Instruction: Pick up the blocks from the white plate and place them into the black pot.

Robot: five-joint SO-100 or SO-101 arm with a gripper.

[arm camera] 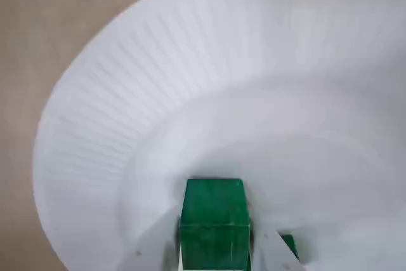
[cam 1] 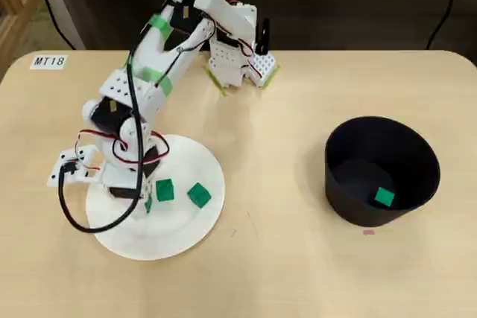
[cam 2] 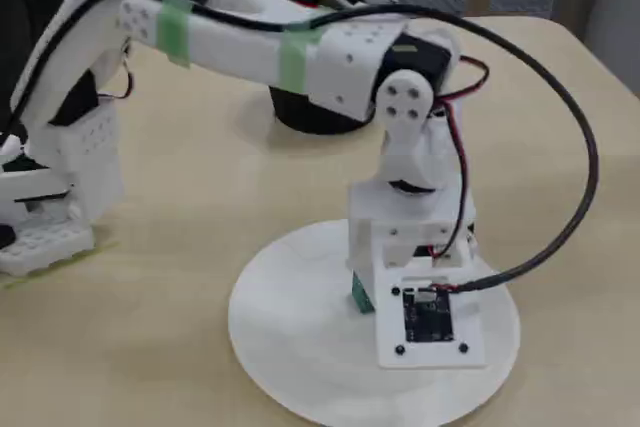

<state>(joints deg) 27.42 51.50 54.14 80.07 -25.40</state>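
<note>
Blocks point(cam 1: 165, 191) on plate point(cam 1: 186, 229); one point(cam 1: 384, 197) in pot point(cam 1: 350, 147)

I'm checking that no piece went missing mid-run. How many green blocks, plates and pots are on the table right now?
Green blocks: 4. Three are on the plate, the last of them mostly hidden under the arm, and one is in the pot.
White plate: 1
Black pot: 1
Total: 6

Two green blocks point(cam 1: 181, 192) visible on white plate point(cam 1: 186, 232), perhaps a third hidden, one in black pot point(cam 1: 350, 147)
</note>
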